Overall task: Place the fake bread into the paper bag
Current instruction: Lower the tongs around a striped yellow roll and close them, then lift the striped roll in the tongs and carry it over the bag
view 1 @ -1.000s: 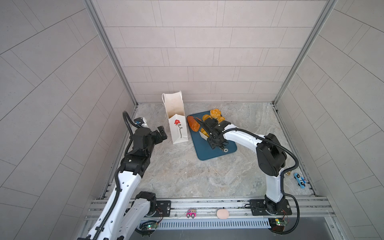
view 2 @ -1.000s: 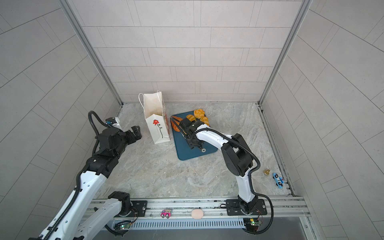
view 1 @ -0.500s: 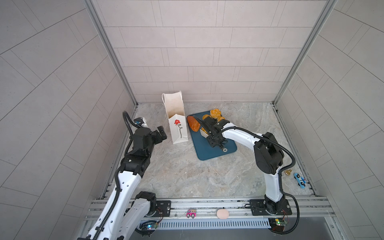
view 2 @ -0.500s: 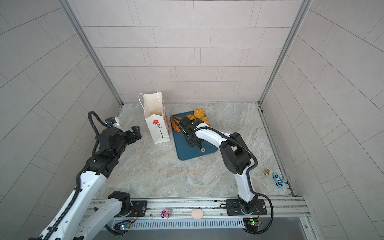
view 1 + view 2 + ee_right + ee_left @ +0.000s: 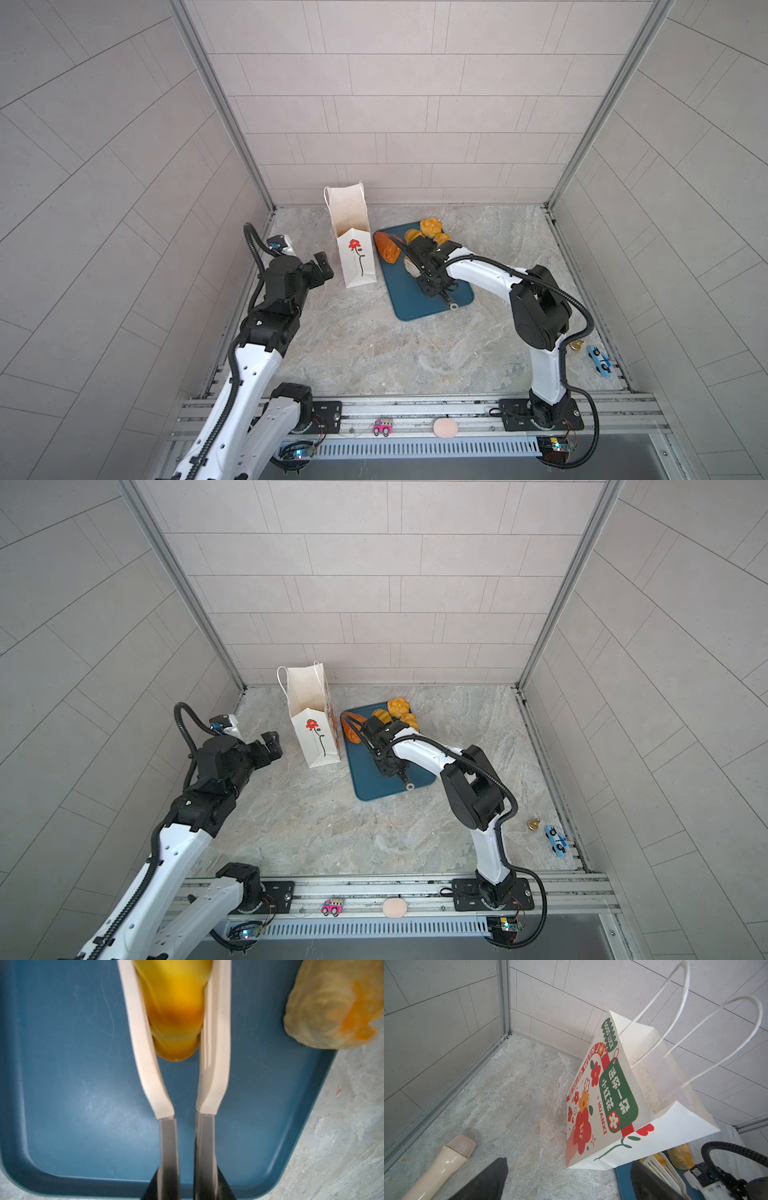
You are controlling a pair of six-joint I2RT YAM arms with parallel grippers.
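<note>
The paper bag (image 5: 353,245) stands upright on the desk (image 5: 374,353), left of the tray (image 5: 415,309) and just beside it. The fake bread (image 5: 430,227) lies on the tray's rear half. The tongs (image 5: 141,1043) in the right hand (image 5: 432,280) touch one roll (image 5: 176,1012) on both sides. The left hand (image 5: 323,266) hangs left of the bag, apart from it. A toy car (image 5: 599,360) lies at the desk's right edge.

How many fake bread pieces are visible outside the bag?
5: reddish loaf nearest the bag, golden roll, knobbly bun and pastry at the tray's far end, yellow roll between the tongs. The arm may hide others.
</note>
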